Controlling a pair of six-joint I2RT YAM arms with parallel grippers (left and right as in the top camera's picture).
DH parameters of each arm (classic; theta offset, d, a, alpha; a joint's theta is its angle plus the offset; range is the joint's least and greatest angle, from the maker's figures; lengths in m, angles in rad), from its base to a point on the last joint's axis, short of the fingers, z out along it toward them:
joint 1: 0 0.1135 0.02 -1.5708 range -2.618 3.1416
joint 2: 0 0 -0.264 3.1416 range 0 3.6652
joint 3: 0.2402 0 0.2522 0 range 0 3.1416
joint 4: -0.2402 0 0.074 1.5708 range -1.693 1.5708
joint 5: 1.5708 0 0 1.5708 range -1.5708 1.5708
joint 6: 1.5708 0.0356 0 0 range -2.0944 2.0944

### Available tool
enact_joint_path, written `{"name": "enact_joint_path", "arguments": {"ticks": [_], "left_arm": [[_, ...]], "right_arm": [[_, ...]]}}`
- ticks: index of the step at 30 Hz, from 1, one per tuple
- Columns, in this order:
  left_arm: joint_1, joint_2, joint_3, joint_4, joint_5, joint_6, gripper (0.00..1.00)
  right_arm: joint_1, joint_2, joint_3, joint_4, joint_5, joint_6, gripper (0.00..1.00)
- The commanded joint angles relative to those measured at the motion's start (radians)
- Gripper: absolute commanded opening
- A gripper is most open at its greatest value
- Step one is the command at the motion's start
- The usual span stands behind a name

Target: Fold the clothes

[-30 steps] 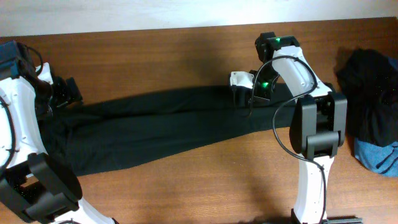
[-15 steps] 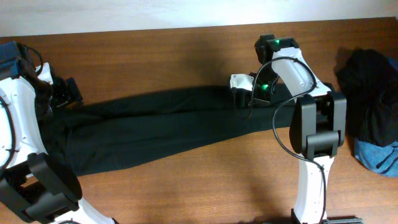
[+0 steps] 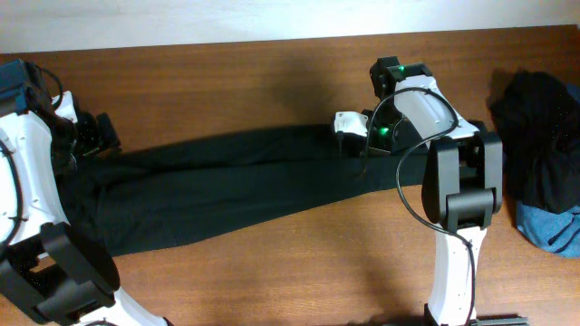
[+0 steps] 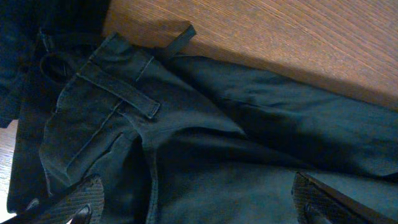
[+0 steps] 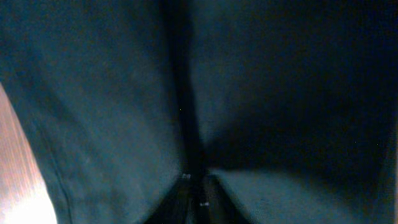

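trousers point(image 3: 227, 181) flat across table point(image 3: 272, 72) | right tool point(image 3: 349, 140) at leg end | clothes pile point(image 3: 539, 136) right

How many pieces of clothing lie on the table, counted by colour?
Black: 2, the trousers and a heap at the right edge; the heap may hold more than one garment, which I cannot tell.
Blue: 1, a piece beside the heap.
Total: 3

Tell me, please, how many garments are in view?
3: black trousers stretched across the middle; a black heap at the right edge; a blue piece beside it. The heap may hide more.
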Motion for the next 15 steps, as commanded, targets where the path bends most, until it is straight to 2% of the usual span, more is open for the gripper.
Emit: {"name": "enact_joint_path", "arguments": {"ticks": [1, 9, 15], "left_arm": [[-0.001, 0.010, 0.005, 0.002, 0.002, 0.005, 0.96], [0.000, 0.010, 0.005, 0.008, -0.005, 0.005, 0.96], [-0.001, 0.010, 0.005, 0.007, -0.004, 0.005, 0.96]], "right_arm": [[0.006, 0.004, -0.006, 0.003, 0.002, -0.003, 0.04], [0.006, 0.003, 0.042, -0.010, 0.002, -0.002, 0.04], [0.007, 0.003, 0.144, -0.102, 0.002, -0.003, 0.04]]}}
